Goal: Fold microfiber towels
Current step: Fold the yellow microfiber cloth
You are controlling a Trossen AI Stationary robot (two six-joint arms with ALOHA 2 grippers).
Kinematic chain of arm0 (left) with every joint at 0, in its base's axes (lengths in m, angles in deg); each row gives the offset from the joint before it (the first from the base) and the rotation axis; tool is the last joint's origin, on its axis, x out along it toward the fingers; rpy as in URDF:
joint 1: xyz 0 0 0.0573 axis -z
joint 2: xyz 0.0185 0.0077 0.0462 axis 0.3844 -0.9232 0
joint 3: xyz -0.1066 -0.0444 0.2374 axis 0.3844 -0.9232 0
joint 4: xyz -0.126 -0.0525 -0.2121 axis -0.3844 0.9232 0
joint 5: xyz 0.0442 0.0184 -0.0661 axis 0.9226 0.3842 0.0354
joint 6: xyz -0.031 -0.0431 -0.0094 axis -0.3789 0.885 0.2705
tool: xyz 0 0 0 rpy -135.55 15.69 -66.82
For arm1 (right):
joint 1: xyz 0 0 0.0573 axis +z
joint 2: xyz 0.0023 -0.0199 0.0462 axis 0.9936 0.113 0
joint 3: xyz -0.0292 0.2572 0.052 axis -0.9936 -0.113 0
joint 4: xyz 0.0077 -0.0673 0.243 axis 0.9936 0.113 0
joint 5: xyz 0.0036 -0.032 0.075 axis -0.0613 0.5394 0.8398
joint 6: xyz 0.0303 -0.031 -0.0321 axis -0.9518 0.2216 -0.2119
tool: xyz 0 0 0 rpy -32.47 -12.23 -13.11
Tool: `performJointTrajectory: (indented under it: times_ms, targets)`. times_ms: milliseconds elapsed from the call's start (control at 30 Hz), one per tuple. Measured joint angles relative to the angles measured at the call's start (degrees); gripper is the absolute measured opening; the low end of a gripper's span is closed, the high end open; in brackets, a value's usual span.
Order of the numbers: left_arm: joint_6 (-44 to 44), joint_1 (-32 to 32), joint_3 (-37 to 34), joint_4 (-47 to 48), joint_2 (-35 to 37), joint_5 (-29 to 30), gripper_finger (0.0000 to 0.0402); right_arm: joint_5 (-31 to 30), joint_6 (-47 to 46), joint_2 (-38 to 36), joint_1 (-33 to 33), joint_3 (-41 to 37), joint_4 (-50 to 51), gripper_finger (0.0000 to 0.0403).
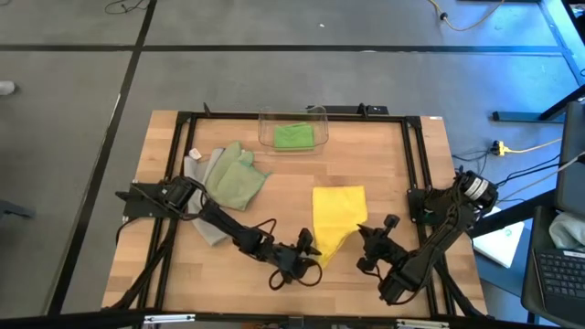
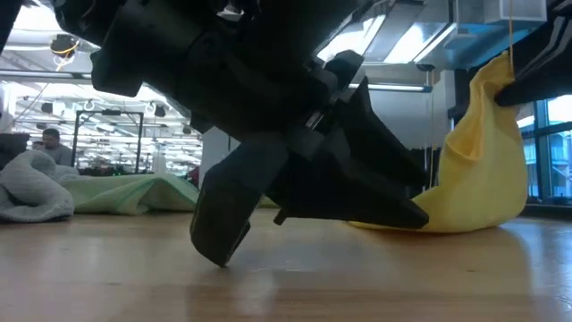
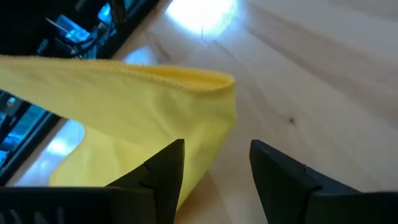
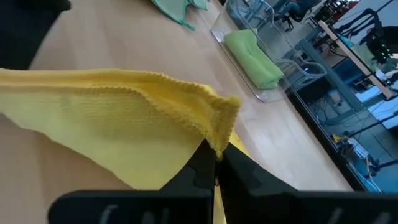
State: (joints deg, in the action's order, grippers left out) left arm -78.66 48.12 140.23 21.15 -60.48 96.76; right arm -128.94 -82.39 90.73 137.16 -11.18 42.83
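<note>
The right gripper [image 4: 214,163] has its 2 fingers pressed together on a bunched corner of the yellow towel [image 4: 124,118], pinching the cloth so the hem stands up in a ridge above the fingertips. In the high view this gripper [image 1: 366,233] sits at the near right edge of that towel [image 1: 336,215], which lies on the wooden table [image 1: 384,164] with its far part flat and square and its near part narrowing to a point. In the low view the pinched side of the towel [image 2: 483,152] is raised off the tabletop and hangs in a loose fold. The left gripper [image 3: 214,168] has its 2 fingers spread apart with bare wood between them; 1 finger lies against the folded yellow edge, and nothing is clamped. In the high view the left gripper [image 1: 309,247] is low over the table just beside the towel's near point, its arm reaching across from the left side. Farther off, toward the left, the pale sage green towel [image 1: 236,178] lies crumpled, overlapping the grey towel [image 1: 203,174] beside it. At the far edge of the table stands a clear plastic bin [image 1: 315,117] with the bright green towel [image 1: 293,136] folded inside it.
</note>
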Motion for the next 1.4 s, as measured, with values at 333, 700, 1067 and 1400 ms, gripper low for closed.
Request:
performJointTrajectory:
  times_ms: [333,700,1067,1400]
  targets:
    - [0.87,-2.79,0.56,-8.63,-3.14,-0.21,0.0177,-0.55,-0.04,0.00,-0.93,0.00,-0.07,0.0011]
    - [1.63,-2.04,4.78,-8.12,-6.93,-1.65,0.0177,0.47,-0.19,0.00,-0.93,0.01,1.43,0.0011]
    - [4.37,-1.87,4.56,-4.69,-6.16,-0.72,0.0177,-1.80,-6.20,-1.10,-1.12,0.04,6.50,0.0011]
    - [-2.56,-2.34,4.39,-12.98,-6.57,6.11,0.0176,-7.20,-6.28,-1.86,-3.49,0.04,4.73,0.0011]
